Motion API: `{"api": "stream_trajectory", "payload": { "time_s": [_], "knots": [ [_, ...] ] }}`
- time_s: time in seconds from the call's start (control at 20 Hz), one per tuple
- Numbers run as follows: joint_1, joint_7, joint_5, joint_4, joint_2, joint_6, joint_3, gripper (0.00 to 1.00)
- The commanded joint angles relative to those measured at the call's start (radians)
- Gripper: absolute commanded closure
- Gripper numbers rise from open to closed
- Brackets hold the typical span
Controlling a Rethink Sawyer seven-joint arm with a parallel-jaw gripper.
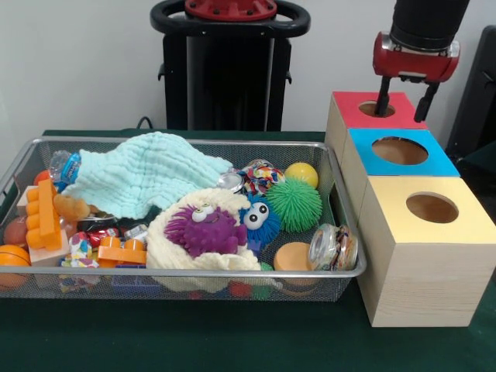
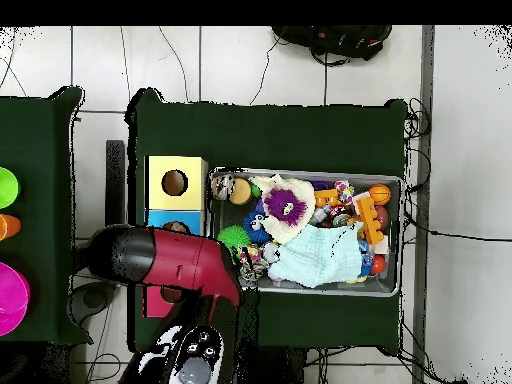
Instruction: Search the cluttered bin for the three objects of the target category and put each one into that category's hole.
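In the front view, the gripper point(image 1: 403, 99) is seen spread and empty, both fingers above the red box at far right; the wire bin point(image 1: 345, 225) with the toys lies to its near left. In the overhead view, the red box is partly hidden under the arm point(image 2: 165, 258), and the fingers are not shown.

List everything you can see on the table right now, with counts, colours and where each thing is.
Mesh bin: one, silver wire, on the green table, beside the boxes.
Cloth: one, pale mint, draped over the bin's rear.
Fuzzy monster: one, purple, on a cream ring, bin centre.
Blue fuzzy creature: one, beside the purple one.
Spiky ball: one, green, bin's side nearest the boxes.
Yellow ball: one, behind the spiky ball.
Orange bricks: several, bin's end away from the boxes.
Glass jar: one, clear, front corner by the boxes.
Boxes: three, wooden, red, blue, yellow tops, each holed.
Hand: one, red and black, open, over the red box's hole.
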Motion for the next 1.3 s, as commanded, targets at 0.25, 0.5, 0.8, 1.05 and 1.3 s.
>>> {"api": "stream_trajectory", "payload": {
  "time_s": [0.25,0.5,0.8,1.05,1.3],
  "knots": [
    [-0.153,0.137,0.002,-0.075,0.178,-0.120,0.107,0.00],
    [-0.215,0.089,-0.015,-0.114,0.180,-0.091,0.120,0.00],
    [-0.282,0.057,-0.026,-0.125,0.163,-0.061,0.146,0.00],
    [-0.324,0.040,-0.030,-0.096,0.133,-0.054,0.173,0.00],
    [-0.336,0.042,-0.033,-0.092,0.101,-0.008,0.177,0.00]
  ]
}}
